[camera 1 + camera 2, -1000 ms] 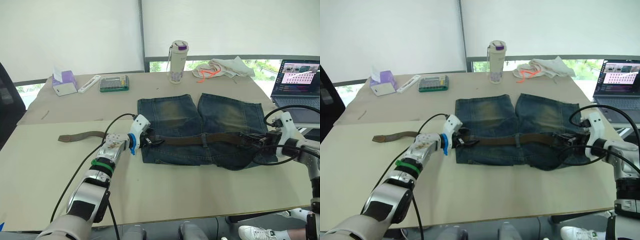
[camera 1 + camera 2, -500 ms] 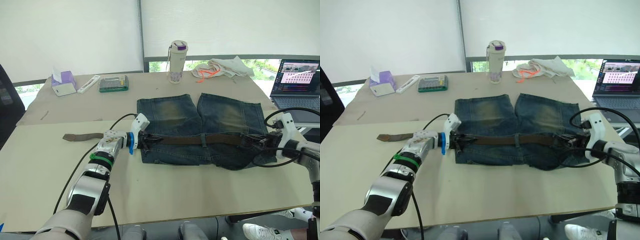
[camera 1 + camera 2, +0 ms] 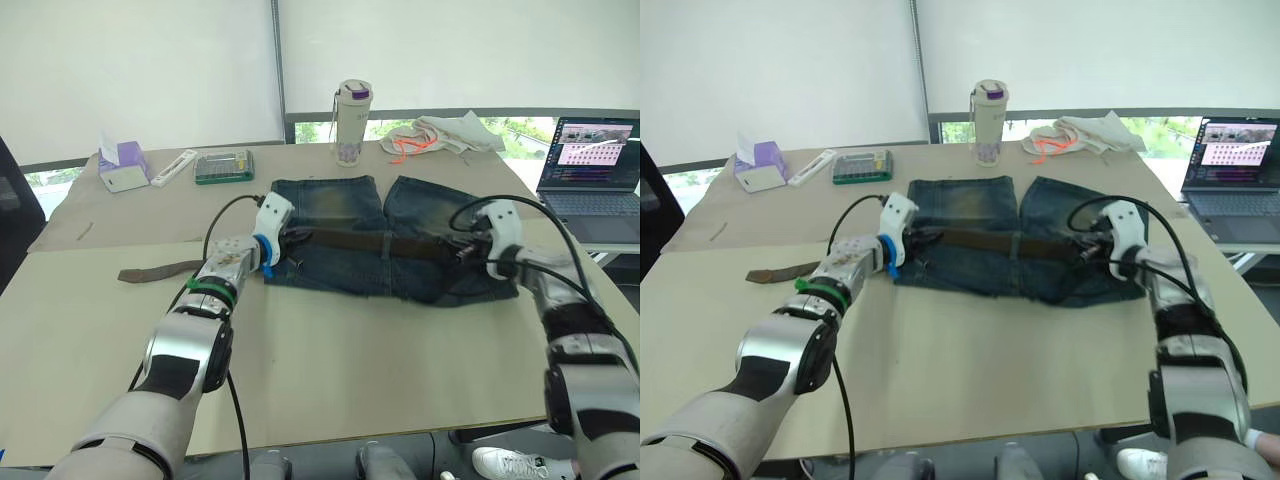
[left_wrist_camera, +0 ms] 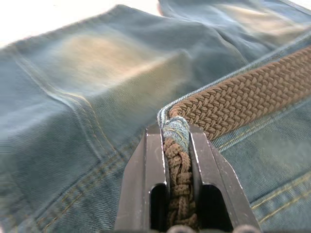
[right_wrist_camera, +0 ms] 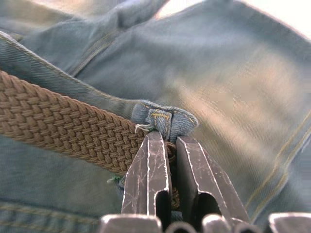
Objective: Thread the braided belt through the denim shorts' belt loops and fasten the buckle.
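Brown braided belt (image 3: 385, 243) runs across the waistband of the denim shorts (image 3: 395, 235), which lie flat on the tan table (image 3: 380, 350) with the legs pointing away from the robot. One end of the belt trails off the shorts on the robot's left, past the left arm, and lies loose on the table surface. I cannot make out the buckle in any view.

At the left end of the waistband, the left gripper (image 4: 178, 141) is closed on the belt: in the left wrist view the two black fingers (image 4: 146, 170) squeeze the braid between them, just where it comes out from under a fold of blue denim at the waistband. At the right end, the right gripper (image 5: 166, 141) has its fingers pressed nearly together on the belt and a bunched knot of denim, which may be one of the belt loops (image 5: 165, 119); the braided strap passes just beside the tips.

Farther back on the table stand a tall bottle with a purple lid (image 3: 352, 123), a heap of white cloth with orange cord (image 3: 440, 135), a green box (image 3: 223, 166), a white flat device (image 3: 174, 167) and a tissue box (image 3: 123, 165). An open laptop (image 3: 590, 165) sits off to the right.
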Available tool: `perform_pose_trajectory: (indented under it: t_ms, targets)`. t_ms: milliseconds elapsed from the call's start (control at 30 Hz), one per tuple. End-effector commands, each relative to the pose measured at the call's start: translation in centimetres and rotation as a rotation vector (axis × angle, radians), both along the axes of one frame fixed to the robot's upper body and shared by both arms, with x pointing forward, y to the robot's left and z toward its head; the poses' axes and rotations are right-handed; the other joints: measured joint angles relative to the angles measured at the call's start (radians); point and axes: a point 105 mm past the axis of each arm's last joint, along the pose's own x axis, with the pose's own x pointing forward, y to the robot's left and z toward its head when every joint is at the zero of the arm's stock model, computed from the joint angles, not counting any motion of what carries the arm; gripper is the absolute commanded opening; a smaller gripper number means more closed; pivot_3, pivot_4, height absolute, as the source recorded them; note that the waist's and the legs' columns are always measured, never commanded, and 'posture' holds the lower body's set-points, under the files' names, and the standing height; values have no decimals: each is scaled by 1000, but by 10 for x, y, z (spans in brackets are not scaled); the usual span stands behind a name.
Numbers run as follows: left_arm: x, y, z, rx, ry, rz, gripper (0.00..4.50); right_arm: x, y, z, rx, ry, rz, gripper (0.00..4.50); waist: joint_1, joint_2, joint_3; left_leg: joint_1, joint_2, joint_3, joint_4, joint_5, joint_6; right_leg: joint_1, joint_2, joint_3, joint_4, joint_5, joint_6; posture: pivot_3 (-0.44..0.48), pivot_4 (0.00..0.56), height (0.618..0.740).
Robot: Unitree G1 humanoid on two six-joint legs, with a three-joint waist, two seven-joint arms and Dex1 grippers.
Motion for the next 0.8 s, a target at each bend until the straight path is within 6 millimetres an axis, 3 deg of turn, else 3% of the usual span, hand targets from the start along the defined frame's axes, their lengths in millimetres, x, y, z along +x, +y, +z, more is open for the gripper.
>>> perform_pose_trajectory:
  t_ms: [33, 167, 300, 400, 533, 700, 800]
  targets:
    - [11, 7, 53, -23, -190, 74, 13, 13, -7, 47, -27, -243, -72, 0, 1, 0, 0, 0, 0, 0, 0, 0, 0, -1, 0, 0, 0, 0, 0, 0, 150, 740]
    - [6, 13, 80, -41, -317, 1, 13, 6, -21, 83, -42, -434, -70, 0, 6, 0, 0, -3, -1, 0, 0, 0, 0, -2, -2, 0, 5, 1, 1, 0, 150, 740]
    - [-10, 20, 77, 0, -388, -137, 13, -22, -26, 84, -99, -546, 94, 0, 11, 1, 0, -4, -2, -1, 0, 0, 0, -1, -2, -1, 3, 1, 1, 0, 150, 740]
    - [-30, 21, 54, 68, -424, -290, 13, -47, -25, 71, -233, -659, 148, 0, 6, 1, -1, -3, -1, -1, 0, 0, 0, 2, -2, -2, 1, 1, 1, 0, 150, 740]
    - [-54, 24, 22, 168, -453, -432, 13, -89, 3, 43, -496, -800, 375, 0, -1, 2, -1, -2, -1, 0, 0, 0, 0, 1, -2, 0, 1, 1, 1, 0, 150, 740]
    - [-81, 31, -7, 269, -474, -572, 13, -139, 15, 6, -646, -908, 574, 0, -2, 2, -1, 2, -1, 1, 0, 0, 0, 3, -1, 1, -1, 1, 1, 0, 150, 740]
    - [-95, 40, -23, 289, -430, -642, 13, -156, 11, -7, -678, -906, 621, 0, -2, 2, -1, 5, -1, 2, 0, -1, 2, 5, 0, 2, -1, 0, 1, 0, 150, 740]
